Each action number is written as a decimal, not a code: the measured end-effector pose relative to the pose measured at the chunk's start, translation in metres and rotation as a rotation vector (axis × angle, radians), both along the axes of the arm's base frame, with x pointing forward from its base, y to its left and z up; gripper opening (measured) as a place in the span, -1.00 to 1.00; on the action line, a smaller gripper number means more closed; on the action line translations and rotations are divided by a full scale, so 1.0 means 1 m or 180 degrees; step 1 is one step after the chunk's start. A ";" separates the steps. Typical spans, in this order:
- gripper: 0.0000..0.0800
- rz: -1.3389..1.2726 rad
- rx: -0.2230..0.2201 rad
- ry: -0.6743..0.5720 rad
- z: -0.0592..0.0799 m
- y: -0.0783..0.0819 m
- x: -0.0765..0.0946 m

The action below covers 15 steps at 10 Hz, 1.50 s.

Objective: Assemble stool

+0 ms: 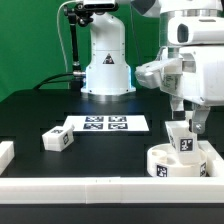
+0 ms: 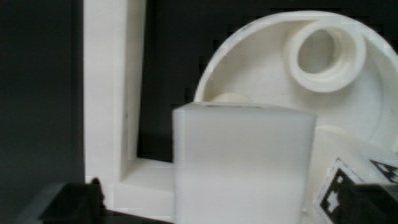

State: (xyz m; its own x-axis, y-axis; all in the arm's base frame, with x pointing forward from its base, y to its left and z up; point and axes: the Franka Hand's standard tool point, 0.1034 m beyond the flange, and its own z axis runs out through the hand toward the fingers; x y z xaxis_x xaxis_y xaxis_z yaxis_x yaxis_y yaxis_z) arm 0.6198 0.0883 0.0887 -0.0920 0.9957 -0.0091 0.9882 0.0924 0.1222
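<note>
The round white seat (image 1: 172, 164) lies at the exterior view's right front, against the white rail. My gripper (image 1: 183, 122) hangs right over it and is open around a white tagged leg (image 1: 182, 141), upright with its lower end at the seat's top. In the wrist view the leg (image 2: 244, 150) is between my dark fingertips (image 2: 75, 204), and my gripper (image 2: 222, 212) is open around it. Behind it is the seat (image 2: 267, 70) with a round socket (image 2: 329, 55). A second leg (image 1: 57, 140) lies loose on the black table at the left. A third leg stands in the seat beside the one between my fingertips.
The marker board (image 1: 105, 124) lies flat mid-table in front of the robot base (image 1: 106, 62). A white rail (image 1: 90, 186) runs along the front edge, and it also shows in the wrist view (image 2: 107, 90). A white corner piece (image 1: 5, 153) sits at the far left.
</note>
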 end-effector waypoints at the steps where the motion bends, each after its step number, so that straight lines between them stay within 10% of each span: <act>1: 0.58 0.0003 -0.0002 0.0019 -0.002 0.001 -0.001; 2: 0.58 0.0006 -0.0012 0.0063 -0.004 0.001 -0.003; 4: -0.16 0.0000 -0.0012 0.0063 -0.004 0.000 -0.003; 15: -0.16 -0.1713 0.0192 0.0072 -0.005 0.002 -0.005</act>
